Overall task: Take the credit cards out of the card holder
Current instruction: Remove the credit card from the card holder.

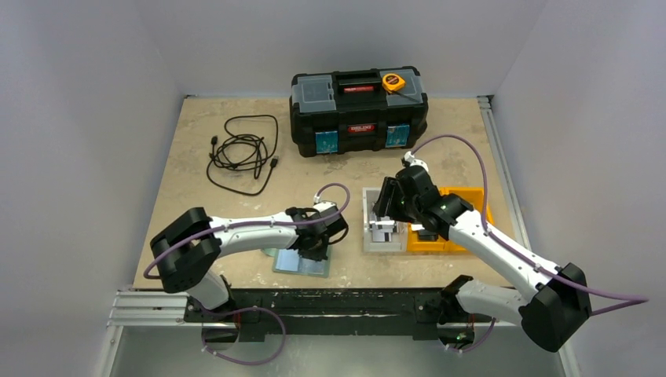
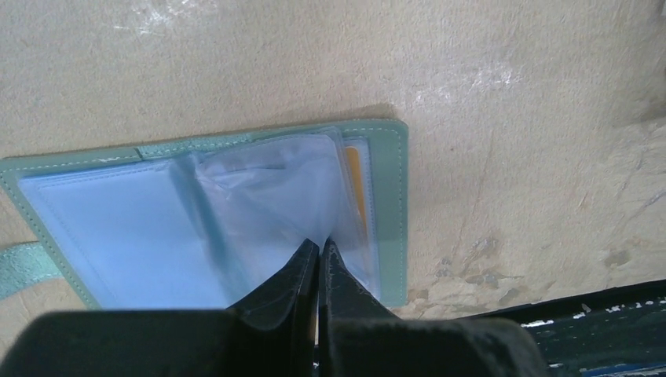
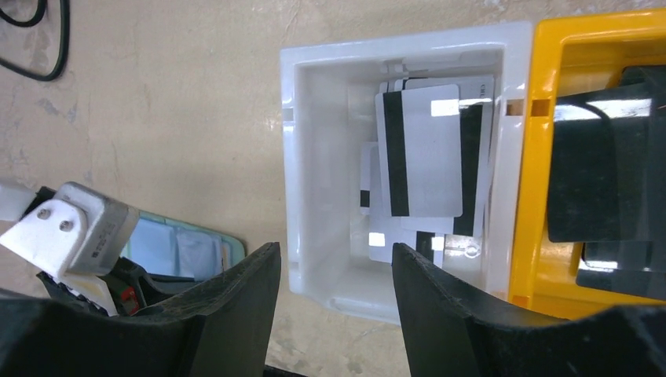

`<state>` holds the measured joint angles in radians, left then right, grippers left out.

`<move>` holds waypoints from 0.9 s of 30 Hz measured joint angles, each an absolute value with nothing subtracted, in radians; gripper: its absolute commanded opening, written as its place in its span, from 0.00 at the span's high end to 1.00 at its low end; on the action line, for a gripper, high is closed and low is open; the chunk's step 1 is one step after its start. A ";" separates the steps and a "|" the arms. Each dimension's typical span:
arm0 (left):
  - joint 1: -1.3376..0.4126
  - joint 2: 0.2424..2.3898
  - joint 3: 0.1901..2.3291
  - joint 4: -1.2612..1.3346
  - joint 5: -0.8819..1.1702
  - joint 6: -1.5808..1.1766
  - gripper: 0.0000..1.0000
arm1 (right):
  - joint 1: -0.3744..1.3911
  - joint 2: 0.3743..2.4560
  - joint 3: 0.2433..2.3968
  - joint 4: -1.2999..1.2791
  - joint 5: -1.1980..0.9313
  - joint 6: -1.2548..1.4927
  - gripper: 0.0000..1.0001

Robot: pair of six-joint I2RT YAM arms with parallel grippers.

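The teal card holder (image 2: 389,196) lies open on the table near the front edge, also seen from above (image 1: 302,263). Its pale blue pockets and clear sleeves face up. A tan-orange credit card (image 2: 355,184) shows through a sleeve at the right side. My left gripper (image 2: 318,243) is shut, pinching the lower edge of a clear sleeve, which rises toward the tips. My right gripper (image 3: 336,259) hangs open and holds nothing, above the near wall of the white bin (image 3: 314,55). No black credit card shows in the holder.
The white bin (image 1: 369,236) holds white cards with black stripes (image 3: 424,149). The orange bin (image 1: 471,196) beside it holds black cards (image 3: 605,173). A black toolbox (image 1: 359,110) with a tape measure (image 1: 393,82) stands at the back, a coiled cable (image 1: 243,153) at back left.
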<state>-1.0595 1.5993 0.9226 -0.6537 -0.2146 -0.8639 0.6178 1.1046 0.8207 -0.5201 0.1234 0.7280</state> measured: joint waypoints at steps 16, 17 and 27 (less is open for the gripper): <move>-0.869 1.217 0.647 -0.480 -0.029 -0.937 1.00 | 0.894 1.224 0.787 -0.365 0.060 0.839 0.49; -0.861 1.200 0.630 -0.463 -0.012 -0.945 1.00 | 0.915 1.251 0.788 -0.350 0.057 0.848 0.50; -0.804 1.068 0.450 -0.283 0.091 -1.034 1.00 | 1.029 1.538 0.868 -0.205 0.020 0.902 0.66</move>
